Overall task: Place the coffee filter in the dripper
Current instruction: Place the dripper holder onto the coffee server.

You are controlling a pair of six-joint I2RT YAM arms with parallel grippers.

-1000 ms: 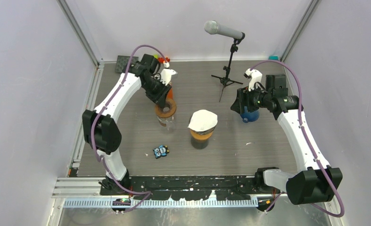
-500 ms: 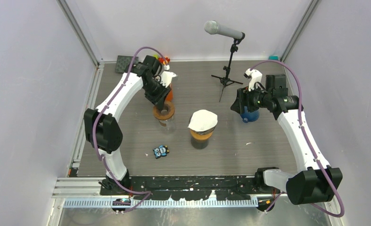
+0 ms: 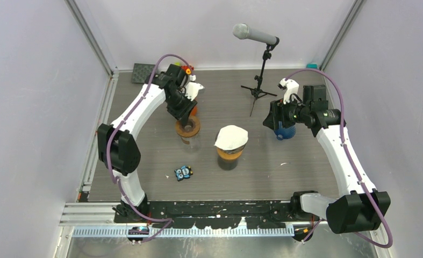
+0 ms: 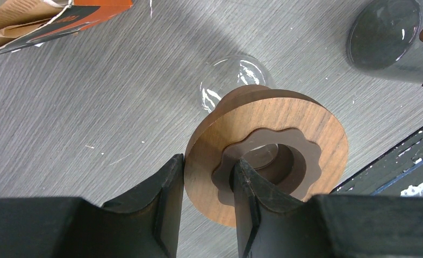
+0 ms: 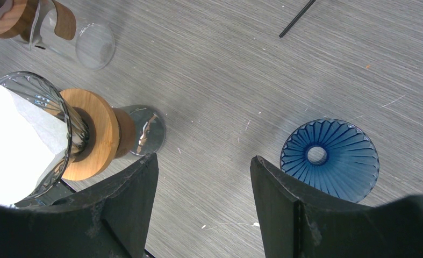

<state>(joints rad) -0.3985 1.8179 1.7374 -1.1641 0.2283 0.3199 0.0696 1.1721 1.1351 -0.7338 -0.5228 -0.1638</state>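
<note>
The white coffee filter (image 3: 231,137) sits in a glass dripper (image 5: 34,102) with a wooden collar (image 5: 93,134), on a glass server at mid table. A blue ribbed dripper (image 5: 330,159) stands empty at the right (image 3: 286,133). My right gripper (image 5: 203,161) hangs open over bare table between the two, holding nothing. My left gripper (image 4: 208,164) is shut on the wooden ring (image 4: 306,121) atop a glass carafe (image 3: 188,129). One finger is outside its rim and the other is inside its hole.
A microphone on a stand (image 3: 260,80) rises at the back. An orange box (image 4: 64,16) lies just behind the carafe. A small blue-and-black toy (image 3: 183,172) lies near the front, and a black pad (image 3: 143,71) sits in the back left corner.
The left arm's wrist has shifted slightly to the right while still gripping the wooden ring. The right arm and the filter have not moved.
</note>
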